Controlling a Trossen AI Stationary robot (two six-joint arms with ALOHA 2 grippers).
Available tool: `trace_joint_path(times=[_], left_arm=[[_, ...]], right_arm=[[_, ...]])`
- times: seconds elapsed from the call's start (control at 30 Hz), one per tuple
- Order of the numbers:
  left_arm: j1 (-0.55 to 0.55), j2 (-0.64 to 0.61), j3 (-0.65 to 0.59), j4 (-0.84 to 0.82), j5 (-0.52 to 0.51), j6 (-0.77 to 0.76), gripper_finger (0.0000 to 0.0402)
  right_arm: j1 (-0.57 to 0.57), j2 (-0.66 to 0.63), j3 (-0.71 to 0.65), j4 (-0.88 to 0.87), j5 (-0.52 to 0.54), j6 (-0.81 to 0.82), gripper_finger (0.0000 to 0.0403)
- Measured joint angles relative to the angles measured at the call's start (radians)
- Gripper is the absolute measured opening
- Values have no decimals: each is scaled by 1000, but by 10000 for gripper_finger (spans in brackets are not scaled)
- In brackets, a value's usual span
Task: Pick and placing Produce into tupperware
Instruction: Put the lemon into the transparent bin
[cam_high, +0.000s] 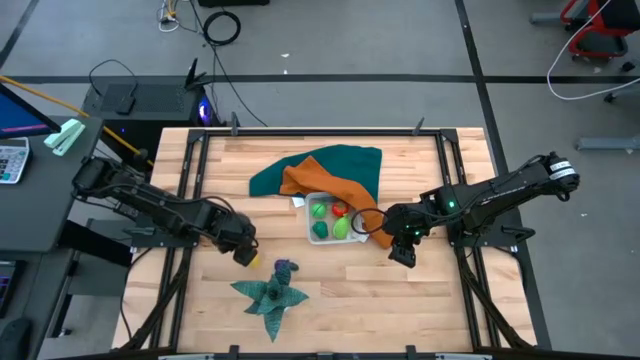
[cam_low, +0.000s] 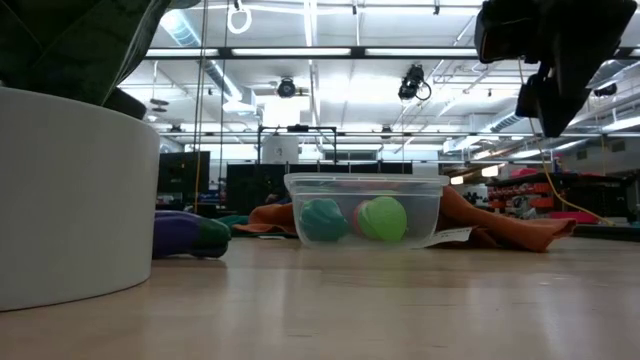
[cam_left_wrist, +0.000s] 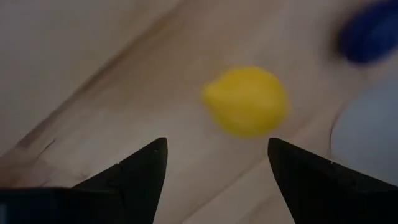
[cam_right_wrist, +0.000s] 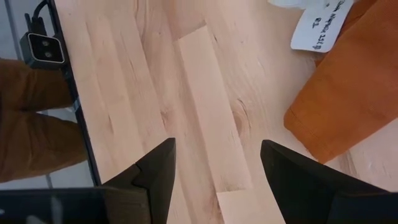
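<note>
Left side of the wooden table (cam_high: 400, 300): left pincer (cam_high: 245, 256) low over the boards, fingers spread, nothing between them. Small yellow lemon-shaped toy (cam_left_wrist: 247, 101) lies on the wood just ahead of the open fingertips, untouched. Judged: this is the piece being gone for, approach not yet closed.

Just right of it: small purple toy vegetable (cam_high: 286, 267) lying at the top edge of the star-shaped dark green potted plant. Still out on the table.

Centre: small clear rectangular plastic container (cam_high: 334, 220) with rounded corners, resting against the long orange cloth (cam_high: 325, 182), which lies over a large teal cloth (cam_high: 345, 160). Inside the container: a dark green piece (cam_low: 322, 220), a light green piece (cam_low: 384, 218), a red piece (cam_high: 340, 209); a further green piece shows from above. White label (cam_right_wrist: 321, 23) lies at its near edge.

Right: right pincer (cam_high: 402, 251) hanging above bare wood just beside the container and the orange cloth, fingers spread, empty. Looks to be waiting.

Progress, judged: most pieces already binned. Left to do: lemon and purple vegetable, at least. Nothing else loose seen.
</note>
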Motion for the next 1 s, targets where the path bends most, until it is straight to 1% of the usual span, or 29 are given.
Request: trace_joint_path(times=[0.07,0.17,0.23,0.33,0.43,0.53,0.67,0.77,0.87,1.0], left_arm=[[9,0,0,2,-30,-66,286],[14,1,0,23,-38,-152,286],[13,1,0,58,-39,-183,286],[13,9,0,147,-47,-200,286],[13,12,0,218,-80,-211,286],[14,31,2,215,-123,-214,286],[15,99,2,204,-127,-220,286],[15,158,-1,274,-122,-203,286],[15,214,1,398,-109,-200,286],[21,277,6,421,-103,-200,286]], right_arm=[[0,0,0,1,8,0,199],[0,0,0,2,14,0,199],[0,0,0,2,14,0,199],[0,0,0,2,14,-4,199],[0,0,0,2,14,-13,199],[0,0,0,2,14,-17,199],[0,0,0,2,14,-17,199],[0,0,0,2,13,-19,199],[0,0,0,3,12,-24,199],[0,0,0,9,11,-24,199]])
